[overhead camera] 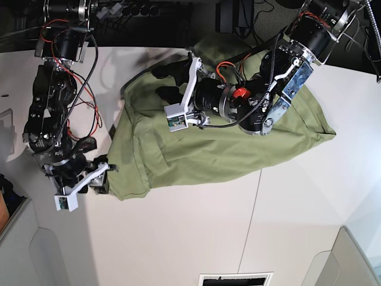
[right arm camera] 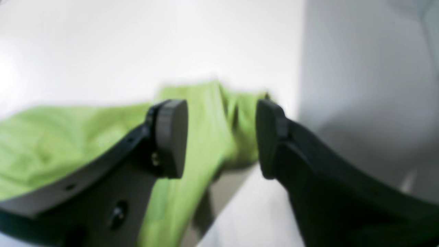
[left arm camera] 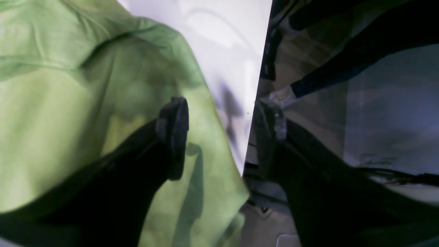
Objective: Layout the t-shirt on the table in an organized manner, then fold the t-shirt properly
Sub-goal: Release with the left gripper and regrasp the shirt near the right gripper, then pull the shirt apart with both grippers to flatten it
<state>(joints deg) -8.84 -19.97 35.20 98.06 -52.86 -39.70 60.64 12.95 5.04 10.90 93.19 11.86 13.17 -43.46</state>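
The olive-green t-shirt [overhead camera: 226, 149] lies crumpled across the middle of the white table [overhead camera: 196, 238], with one end bunched at the left [overhead camera: 128, 179]. My left gripper [overhead camera: 162, 82] hovers over the shirt's upper left part. In the left wrist view it [left arm camera: 223, 137] is open and empty, one finger above the cloth [left arm camera: 68, 113] and the other past the table's edge. My right gripper [overhead camera: 107, 177] sits at the shirt's lower left corner. Its jaws [right arm camera: 221, 137] stand partly open, with the green cloth [right arm camera: 205, 116] lying just beyond and below them.
A thin dark seam [overhead camera: 255, 208] runs across the tabletop. A rectangular vent slot [overhead camera: 235, 279] sits at the front edge. Dark equipment and cables [overhead camera: 119, 9] line the back edge. The left arm's body [overhead camera: 256, 101] lies over the shirt.
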